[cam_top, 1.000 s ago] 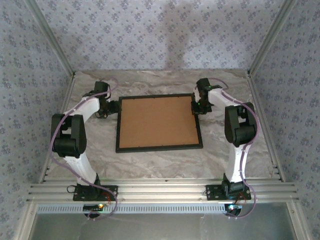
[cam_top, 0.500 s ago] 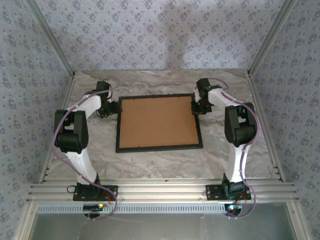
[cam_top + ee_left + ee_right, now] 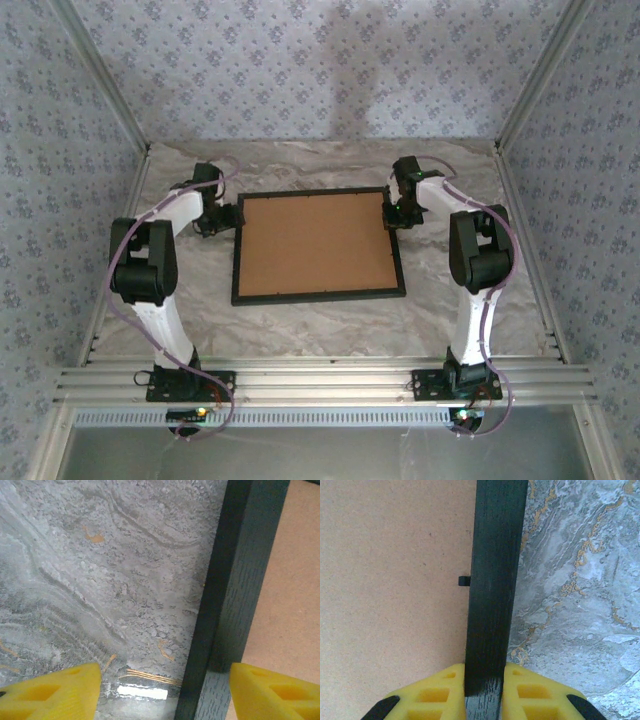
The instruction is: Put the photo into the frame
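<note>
The right claw clenches the frame's rail, seemingly to steady it, while the left claw straddles the opposite rail, released.

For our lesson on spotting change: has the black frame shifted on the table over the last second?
No. The frame has stayed put: in the top view its near edge lies as far from the aluminium rail as before.

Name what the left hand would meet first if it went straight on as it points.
Probably the frame: its black side bar lies between the left hand's open fingers, though depth is unclear.
</note>
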You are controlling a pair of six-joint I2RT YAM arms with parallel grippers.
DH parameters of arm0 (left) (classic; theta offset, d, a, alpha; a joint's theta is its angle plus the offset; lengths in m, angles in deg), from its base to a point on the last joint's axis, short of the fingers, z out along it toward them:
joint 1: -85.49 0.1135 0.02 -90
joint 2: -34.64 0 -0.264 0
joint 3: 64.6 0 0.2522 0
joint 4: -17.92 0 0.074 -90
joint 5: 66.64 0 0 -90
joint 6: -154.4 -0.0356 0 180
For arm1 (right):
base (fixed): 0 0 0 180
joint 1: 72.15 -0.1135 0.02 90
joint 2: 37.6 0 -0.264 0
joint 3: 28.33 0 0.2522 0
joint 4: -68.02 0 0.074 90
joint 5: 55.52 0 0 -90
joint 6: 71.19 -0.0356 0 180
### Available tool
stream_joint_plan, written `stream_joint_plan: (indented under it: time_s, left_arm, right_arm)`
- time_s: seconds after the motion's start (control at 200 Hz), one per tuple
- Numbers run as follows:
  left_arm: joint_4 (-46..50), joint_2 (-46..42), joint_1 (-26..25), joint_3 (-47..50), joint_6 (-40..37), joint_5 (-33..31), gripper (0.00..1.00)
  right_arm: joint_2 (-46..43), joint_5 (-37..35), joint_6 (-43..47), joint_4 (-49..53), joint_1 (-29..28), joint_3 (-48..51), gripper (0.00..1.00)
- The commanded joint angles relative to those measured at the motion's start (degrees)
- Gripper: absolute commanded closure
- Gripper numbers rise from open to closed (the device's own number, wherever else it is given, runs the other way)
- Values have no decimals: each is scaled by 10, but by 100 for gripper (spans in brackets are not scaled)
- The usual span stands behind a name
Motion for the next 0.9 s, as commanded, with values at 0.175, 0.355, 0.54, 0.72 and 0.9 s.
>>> stream_joint_plan:
  time_s: [0.175,0.355,0.54,0.72,0.9]
  left_arm:
    - [0,26,1,-10,0,21,32]
    - [-4,35,-2,-5,0,30,32]
    - [12,51,-21,-4,-6,27,33]
    - [25,64,-43,9,-7,2,34]
    - [49,70,-59,-4,-9,-22,35]
  right_arm:
    - [13,7,6,31,-7,-4,81]
    - [16,7,6,33,-10,-4,81]
    - [19,14,2,29,-16,-5,81]
    - [24,22,-2,26,-26,-6,81]
    - [33,33,-6,23,-31,-10,81]
